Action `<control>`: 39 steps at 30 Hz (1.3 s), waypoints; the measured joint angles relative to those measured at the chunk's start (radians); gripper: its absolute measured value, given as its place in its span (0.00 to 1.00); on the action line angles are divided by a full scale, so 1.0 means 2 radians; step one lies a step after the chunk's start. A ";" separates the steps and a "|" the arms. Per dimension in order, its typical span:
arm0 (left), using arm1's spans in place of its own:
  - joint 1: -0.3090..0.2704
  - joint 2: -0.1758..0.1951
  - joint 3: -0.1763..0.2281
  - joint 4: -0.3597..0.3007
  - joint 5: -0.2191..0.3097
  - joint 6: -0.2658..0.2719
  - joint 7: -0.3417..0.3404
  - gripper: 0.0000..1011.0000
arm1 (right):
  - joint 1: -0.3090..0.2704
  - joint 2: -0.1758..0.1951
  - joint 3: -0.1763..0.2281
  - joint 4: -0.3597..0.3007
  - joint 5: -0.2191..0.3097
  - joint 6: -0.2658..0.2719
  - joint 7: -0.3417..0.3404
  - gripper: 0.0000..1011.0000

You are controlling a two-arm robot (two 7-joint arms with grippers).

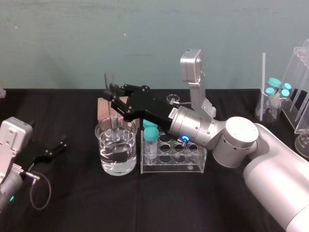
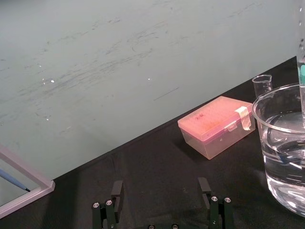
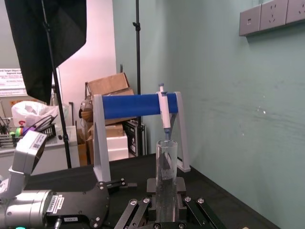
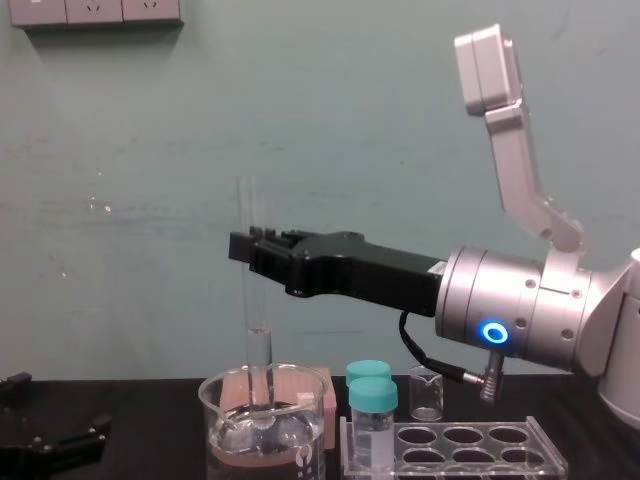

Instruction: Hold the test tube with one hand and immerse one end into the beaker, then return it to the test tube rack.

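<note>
My right gripper (image 1: 112, 94) is shut on the test tube (image 1: 114, 123), a long clear glass tube held upright over the beaker (image 1: 116, 153). In the chest view the test tube (image 4: 256, 310) passes through the right gripper (image 4: 250, 250), and its lower end is inside the beaker (image 4: 228, 428), about at the water's surface. The right wrist view has the test tube (image 3: 166, 176) standing between the fingers. The clear test tube rack (image 1: 190, 166) stands just right of the beaker. My left gripper (image 1: 54, 149) rests open on the table at the left, apart from everything.
Two teal-capped vials (image 1: 151, 134) stand in the rack's left end. Behind the beaker are a pink box (image 2: 217, 125) and a tiny beaker (image 2: 262, 86). A clear stand with more vials (image 1: 279, 89) is at the back right, and a blue pipette stand (image 3: 138, 106) at the far left.
</note>
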 joint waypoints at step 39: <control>0.000 0.000 0.000 0.000 0.000 0.000 0.000 0.99 | -0.015 0.002 0.000 0.009 -0.023 0.013 -0.011 0.23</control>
